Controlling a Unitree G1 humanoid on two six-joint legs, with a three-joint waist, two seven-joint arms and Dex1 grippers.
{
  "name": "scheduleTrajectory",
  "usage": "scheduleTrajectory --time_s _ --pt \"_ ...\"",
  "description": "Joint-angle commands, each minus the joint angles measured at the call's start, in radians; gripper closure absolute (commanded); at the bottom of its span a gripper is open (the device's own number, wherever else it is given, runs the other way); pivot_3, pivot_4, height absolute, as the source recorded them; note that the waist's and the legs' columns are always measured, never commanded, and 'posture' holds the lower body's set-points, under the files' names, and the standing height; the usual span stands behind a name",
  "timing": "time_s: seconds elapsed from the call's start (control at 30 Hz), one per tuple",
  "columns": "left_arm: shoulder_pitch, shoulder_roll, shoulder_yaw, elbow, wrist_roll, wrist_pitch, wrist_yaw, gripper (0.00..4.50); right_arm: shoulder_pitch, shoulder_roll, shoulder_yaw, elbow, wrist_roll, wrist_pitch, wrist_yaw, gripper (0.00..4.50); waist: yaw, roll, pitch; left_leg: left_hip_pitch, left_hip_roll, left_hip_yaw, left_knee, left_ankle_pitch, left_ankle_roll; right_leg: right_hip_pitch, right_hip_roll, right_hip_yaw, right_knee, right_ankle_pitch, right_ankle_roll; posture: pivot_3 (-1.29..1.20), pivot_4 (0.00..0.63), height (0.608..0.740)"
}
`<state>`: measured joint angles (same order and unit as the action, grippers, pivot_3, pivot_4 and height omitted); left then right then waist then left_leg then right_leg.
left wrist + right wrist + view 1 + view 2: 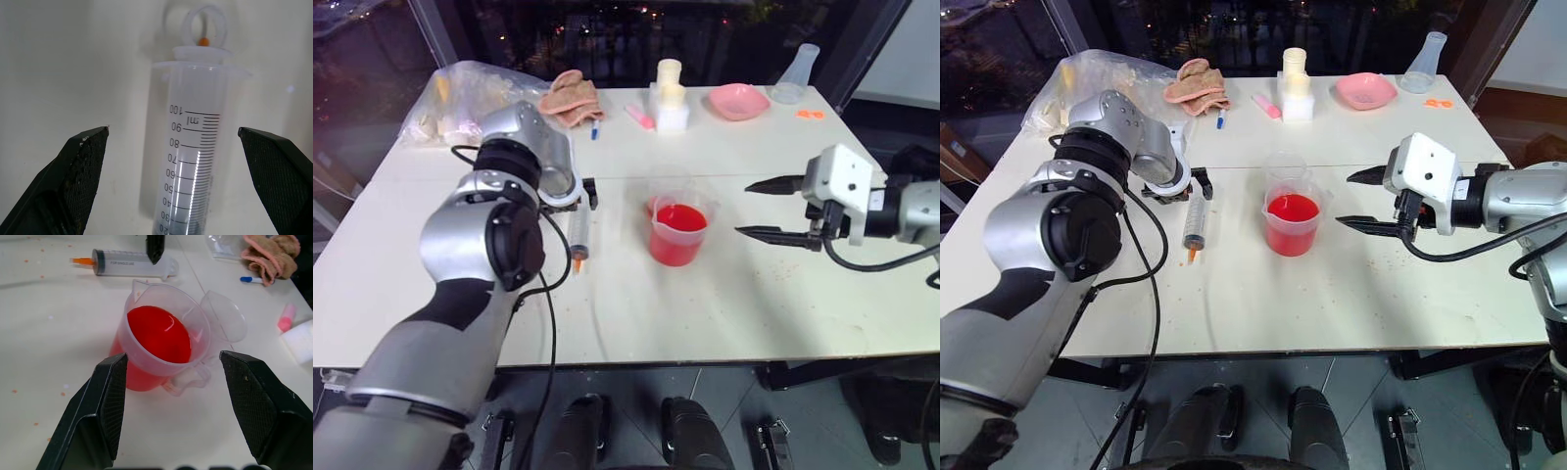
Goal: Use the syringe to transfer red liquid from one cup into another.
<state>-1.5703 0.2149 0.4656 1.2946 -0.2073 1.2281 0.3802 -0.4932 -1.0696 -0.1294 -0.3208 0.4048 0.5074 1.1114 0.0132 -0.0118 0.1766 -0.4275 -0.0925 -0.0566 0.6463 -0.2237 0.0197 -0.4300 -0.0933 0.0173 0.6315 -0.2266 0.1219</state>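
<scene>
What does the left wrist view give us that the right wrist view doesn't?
Left wrist view alone: the printed volume scale on the syringe barrel, read close up, with the open left gripper straddling the barrel, fingers clear of it on both sides.

Right wrist view alone: the beaker of red liquid, the empty beaker touching it behind, the pink cloth, the blue-tipped pen, and the open right gripper facing the full beaker.

Both: the syringe lying flat on the white table, not yet gripped.

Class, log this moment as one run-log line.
left claw: open over large clear plastic syringe | right claw: open, facing clear beaker of red liquid
</scene>
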Motion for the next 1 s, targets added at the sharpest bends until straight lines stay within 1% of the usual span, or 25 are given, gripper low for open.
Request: scheduleTrajectory --time_s 0.03,0.43,0.47,0.53,0.7,0.77,0.9,1.0 --pt "0.001 -0.004 0.003 -0.001 -0.007 -0.031 0.009 0.02 0.003 -0.024 -0.052 -0.036 0.018 0.007 -0.006 1.38 0.0 0.0 0.0 0.0 0.0 0.0 0.0 0.0 0.0 0.0 0.0 0.0 0.0 0.0 0.0 0.0 0.15 0.74" --pt "0.074 -0.067 -0.011 0.018 -0.006 -0.193 -0.055 0.02 0.052 -0.063 -0.105 -0.089 0.036 0.059 -0.014 1.38 0.001 0.0 0.0 0.0 0.0 0.0 0.0 0.0 0.0 0.0 0.0 0.0 0.0 0.0 0.0 0.0 0.15 0.74" --pt "0.077 -0.07 -0.012 0.019 -0.006 -0.202 -0.061 0.6 0.055 -0.065 -0.108 -0.092 0.038 0.062 -0.015 1.38 0.0 0.0 0.0 0.0 0.0 0.0 0.0 0.0 0.0 0.0 0.0 0.0 0.0 0.0 0.0 0.0 0.15 0.74" --pt "0.083 -0.076 -0.013 0.022 -0.005 -0.223 -0.065 1.07 0.056 -0.07 -0.111 -0.098 0.04 0.071 -0.018 1.38 0.0 0.0 0.0 0.0 0.0 0.0 0.0 0.0 0.0 0.0 0.0 0.0 0.0 0.0 0.0 0.0 0.15 0.74" --pt "0.085 -0.079 -0.006 0.028 -0.013 -0.244 -0.057 2.48 0.064 -0.084 -0.118 -0.11 0.039 0.083 -0.025 1.38 0.001 0.0 0.0 0.0 0.0 0.0 0.0 0.0 0.0 0.0 0.0 0.0 0.0 0.0 0.0 0.0 0.15 0.74" --pt "0.086 -0.078 -0.004 0.029 -0.015 -0.248 -0.055 2.93 0.066 -0.086 -0.12 -0.112 0.039 0.084 -0.026 1.38 0.001 0.0 0.0 0.0 0.0 0.0 0.0 0.0 0.0 0.0 0.0 0.0 0.0 0.0 0.0 0.0 0.15 0.74" --pt "0.091 -0.069 -0.003 0.028 -0.015 -0.245 -0.047 2.99 0.058 -0.087 -0.114 -0.108 0.041 0.086 -0.031 1.38 0.001 0.0 0.0 0.0 0.0 0.0 0.001 0.0 0.0 0.0 0.0 0.0 0.0 0.0 0.0 0.0 0.15 0.74" --pt "0.083 -0.045 -0.024 0.012 -0.001 -0.24 -0.072 2.99 0.054 -0.077 -0.117 -0.107 0.043 0.088 -0.046 1.38 -0.001 0.0 0.0 0.0 0.0 0.0 0.001 0.0 0.0 0.0 0.0 0.0 0.0 0.0 0.0 0.0 0.15 0.74"
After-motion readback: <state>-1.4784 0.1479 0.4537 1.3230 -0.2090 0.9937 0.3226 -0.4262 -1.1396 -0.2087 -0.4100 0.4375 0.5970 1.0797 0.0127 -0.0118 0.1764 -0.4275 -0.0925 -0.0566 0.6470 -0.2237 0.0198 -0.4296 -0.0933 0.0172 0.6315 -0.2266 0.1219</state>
